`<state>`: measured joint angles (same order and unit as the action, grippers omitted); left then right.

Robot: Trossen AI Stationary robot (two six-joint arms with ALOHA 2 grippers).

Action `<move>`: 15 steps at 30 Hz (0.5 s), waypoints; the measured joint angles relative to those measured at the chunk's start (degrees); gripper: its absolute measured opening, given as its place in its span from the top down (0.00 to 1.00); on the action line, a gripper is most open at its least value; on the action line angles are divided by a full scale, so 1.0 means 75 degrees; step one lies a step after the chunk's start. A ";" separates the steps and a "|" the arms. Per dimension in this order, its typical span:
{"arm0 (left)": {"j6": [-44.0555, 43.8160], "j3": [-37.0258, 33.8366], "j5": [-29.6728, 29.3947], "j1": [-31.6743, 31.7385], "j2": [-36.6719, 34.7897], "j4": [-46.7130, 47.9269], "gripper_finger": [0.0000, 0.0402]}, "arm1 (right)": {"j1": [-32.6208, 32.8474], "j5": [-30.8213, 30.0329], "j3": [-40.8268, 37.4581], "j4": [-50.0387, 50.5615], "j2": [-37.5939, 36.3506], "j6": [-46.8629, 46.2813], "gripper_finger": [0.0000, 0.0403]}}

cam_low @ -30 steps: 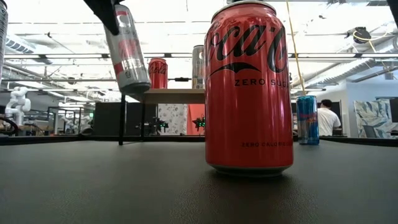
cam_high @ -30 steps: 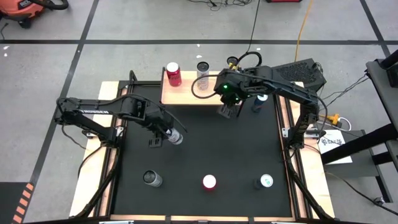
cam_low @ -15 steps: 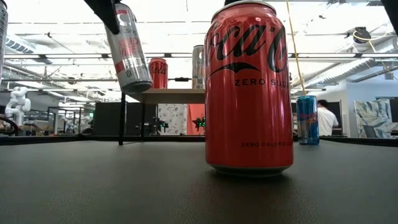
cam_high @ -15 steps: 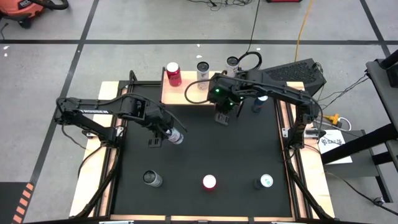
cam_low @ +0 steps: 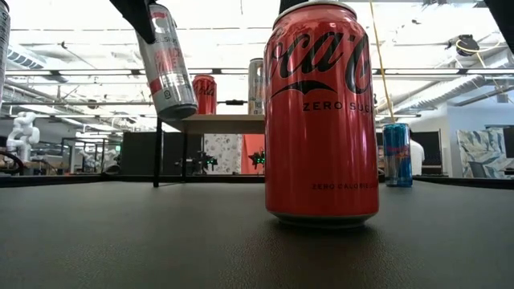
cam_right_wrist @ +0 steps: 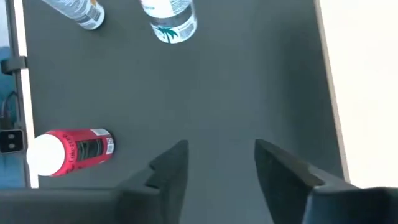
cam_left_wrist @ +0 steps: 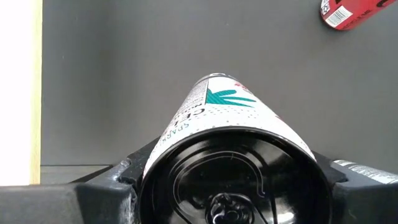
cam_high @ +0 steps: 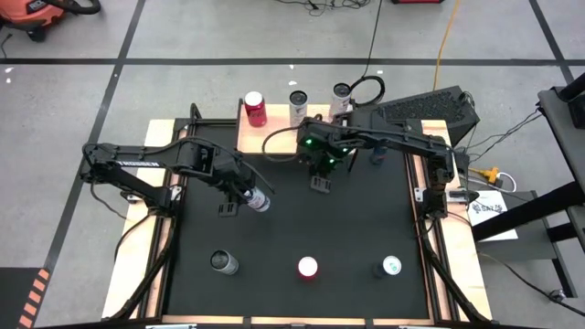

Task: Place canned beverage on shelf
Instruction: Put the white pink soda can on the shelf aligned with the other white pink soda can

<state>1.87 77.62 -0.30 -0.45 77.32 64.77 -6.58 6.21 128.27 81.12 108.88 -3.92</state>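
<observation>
My left gripper (cam_high: 249, 196) clamps a silver can (cam_high: 259, 199), tilted, prob. for the shelf (cam_high: 274, 132); right gripper (cam_high: 322, 179) empty, jaws apart.

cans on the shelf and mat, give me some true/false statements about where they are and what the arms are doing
1. The left gripper holds a tilted silver can above the mat. True.
2. The shelf has no cans on it. False: a red can and two silver ones stand on it.
3. The right gripper is open with nothing between its fingers. True.
4. The right gripper is over the row of cans at the near edge. False: it hangs over the mat just in front of the shelf.
5. A red-topped can stands upright on the mat. True.
</observation>
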 joint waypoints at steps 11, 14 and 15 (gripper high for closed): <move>0.0217 0.0000 -0.0003 -0.0003 0.0000 -0.0236 0.39 | 0.0527 0.1387 0.0000 -0.0091 0.0598 0.0817 0.47; 0.0230 0.0000 -0.0001 0.0000 -0.0019 -0.0357 0.39 | 0.0627 0.1381 0.0000 -0.0382 0.0584 0.0921 0.47; 0.0230 0.0000 0.0000 -0.0002 -0.0037 -0.0442 0.39 | 0.0649 0.1377 0.0000 -0.0555 0.0568 0.0951 0.47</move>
<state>3.60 77.62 -0.30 -0.47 77.04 61.45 -1.71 16.53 128.27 76.96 113.14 3.21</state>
